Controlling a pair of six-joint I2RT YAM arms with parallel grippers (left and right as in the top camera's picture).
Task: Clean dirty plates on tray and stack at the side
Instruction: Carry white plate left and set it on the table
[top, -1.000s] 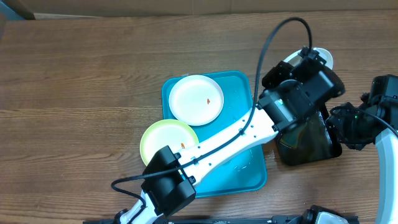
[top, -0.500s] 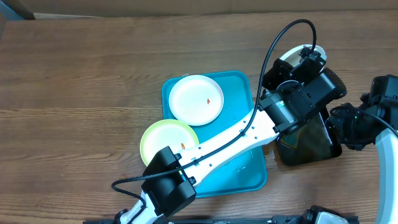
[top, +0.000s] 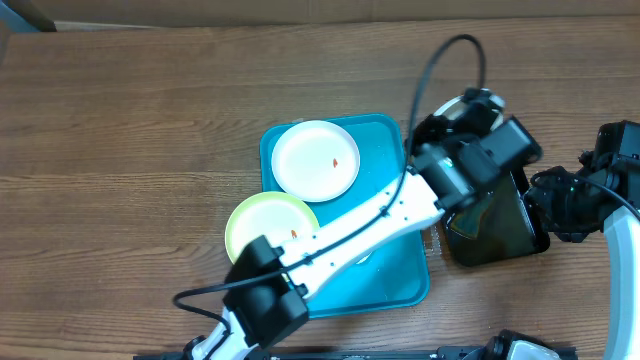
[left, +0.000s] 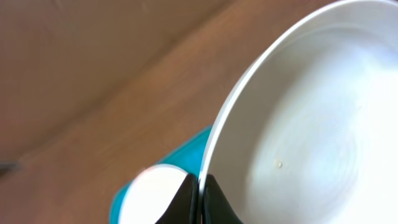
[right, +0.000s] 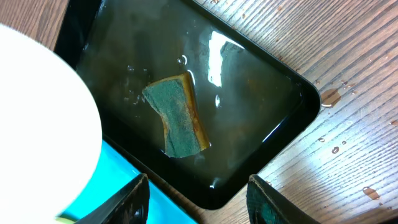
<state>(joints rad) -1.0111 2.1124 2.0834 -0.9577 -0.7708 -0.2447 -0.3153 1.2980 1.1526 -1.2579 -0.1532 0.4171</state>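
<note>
We see the left gripper (left: 200, 194) clamped on the rim of a white plate (left: 311, 118), held just beyond the tray's (top: 395, 285) far right corner. A second white plate (top: 315, 160) lies on the tray, and the yellow-green plate (top: 262, 222) overlaps its left edge. Right of the tray, the right gripper (right: 199, 204), jaws apart, hangs over a black tray (right: 249, 124) holding a sponge (right: 177, 115).

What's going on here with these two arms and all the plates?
The left gripper pinches a white plate by its rim, over the edge of the black tray of water where a sponge lies. The right gripper hangs open above that sponge. A second white plate and a yellow-green plate, both with orange specks, wait on the blue tray.
</note>
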